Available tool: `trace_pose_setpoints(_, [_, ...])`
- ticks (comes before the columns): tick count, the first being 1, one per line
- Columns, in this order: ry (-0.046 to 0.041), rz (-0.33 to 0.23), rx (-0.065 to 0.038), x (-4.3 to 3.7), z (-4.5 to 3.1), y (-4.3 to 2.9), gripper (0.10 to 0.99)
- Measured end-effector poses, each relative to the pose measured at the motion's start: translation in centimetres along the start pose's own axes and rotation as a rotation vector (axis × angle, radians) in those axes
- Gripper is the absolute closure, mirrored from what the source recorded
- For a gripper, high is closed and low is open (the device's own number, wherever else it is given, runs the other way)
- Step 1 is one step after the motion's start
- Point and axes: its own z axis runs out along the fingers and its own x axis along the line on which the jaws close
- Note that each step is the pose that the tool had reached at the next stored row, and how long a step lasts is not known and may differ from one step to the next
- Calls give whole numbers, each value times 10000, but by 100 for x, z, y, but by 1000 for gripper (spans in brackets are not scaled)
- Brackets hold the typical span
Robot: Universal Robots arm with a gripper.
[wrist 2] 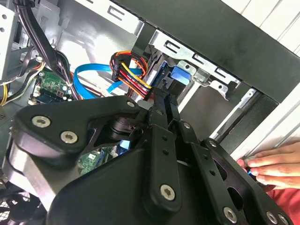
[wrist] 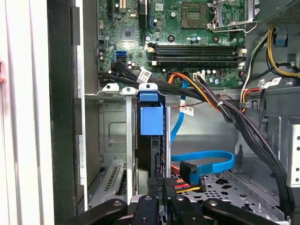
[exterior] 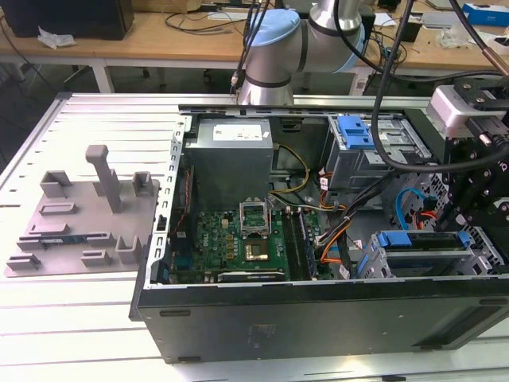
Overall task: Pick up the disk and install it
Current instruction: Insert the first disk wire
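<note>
Open computer case [exterior: 318,310]: lies on its side on the ribbed metal bench [exterior: 95,318], taking up the bench's middle and the exterior view's right end; its black near wall hides the lowest part of the interior.

Motherboard [exterior: 246,243]: green, on the case floor, with an open processor socket; in the first wrist view it runs out of frame at the upper edge.

Power supply [exterior: 232,155]: grey box against the far case wall.

Disk [wrist: 151,122]: stands on edge in the metal drive cage [wrist: 112,136] at the case's near corner on the exterior view's right. In the first wrist view its bright blue carrier end and a dark side face show between the cage rails; the metal body and label are hidden. In the exterior view a blue-edged flat unit [exterior: 421,240] sits in that cage, in front of the arm.

Pincer [wrist: 159,199]: black, at the cage over the disk's rear end. Fingers stand close together with a narrow gap; whether they clamp the disk cannot be told, as the contact point is cut off. In the second wrist view the pincer body [wrist 2: 161,140] blocks most of the cage.

Cables: a blue flat cable [wrist: 206,161] and an orange, red and yellow bundle [wrist 2: 129,75] lie just beside the disk.

Grey fixture plate [exterior: 79,219]: on the bench toward the exterior view's left, well apart from the case.

Person's hand [wrist 2: 274,166]: fingertips are away from the case, cut off by the frame.
</note>
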Motion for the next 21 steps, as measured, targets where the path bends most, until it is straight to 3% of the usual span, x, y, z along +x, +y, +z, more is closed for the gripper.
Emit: trace_pose_setpoints(21, [-2, -83, -1, 12, 30, 7, 922])
